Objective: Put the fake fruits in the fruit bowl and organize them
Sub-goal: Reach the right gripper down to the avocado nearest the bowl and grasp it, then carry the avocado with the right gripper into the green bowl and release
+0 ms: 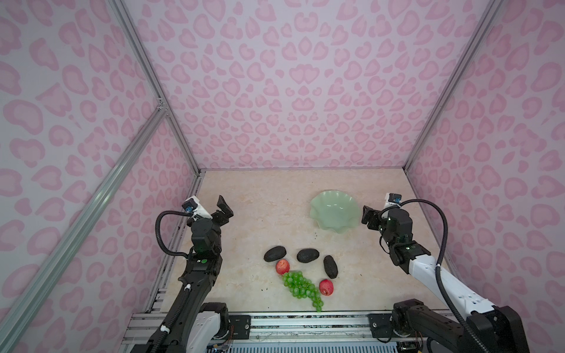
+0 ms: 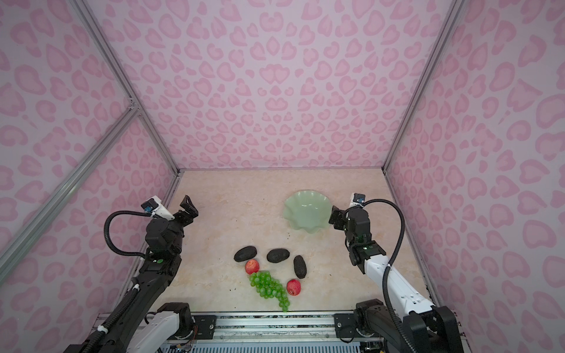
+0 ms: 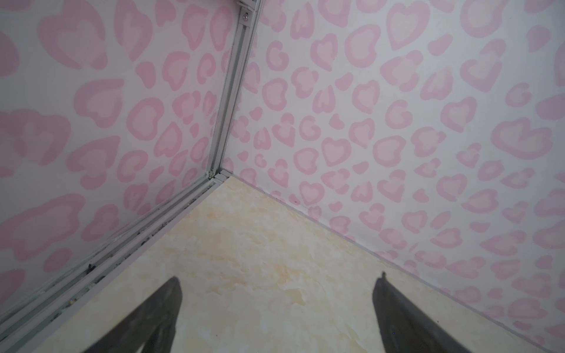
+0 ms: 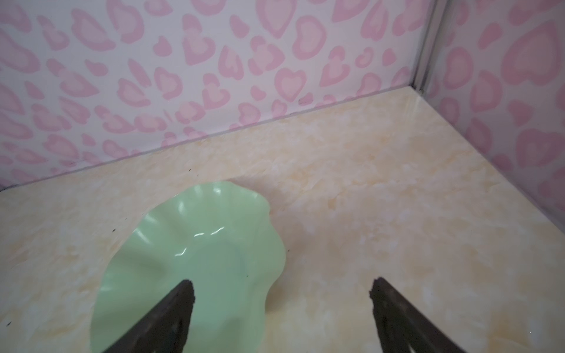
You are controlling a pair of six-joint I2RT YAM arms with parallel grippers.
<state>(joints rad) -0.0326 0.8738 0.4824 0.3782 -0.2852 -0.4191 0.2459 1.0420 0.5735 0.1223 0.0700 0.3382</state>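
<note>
Beneath me lies a cream, marble-patterned tabletop with a few tiny dark specks on it. Walls printed with pink, heart-like leopard spots enclose three sides and meet at aluminium corner posts. A slanting aluminium brace crosses the wall on my left. A slotted metal rail runs along the near edge.

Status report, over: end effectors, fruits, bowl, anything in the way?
Open, empty: left end effector; right end effector, near fruit bowl. Bowl empty; three avocados, two apples, grapes on table. Path clear.
</note>
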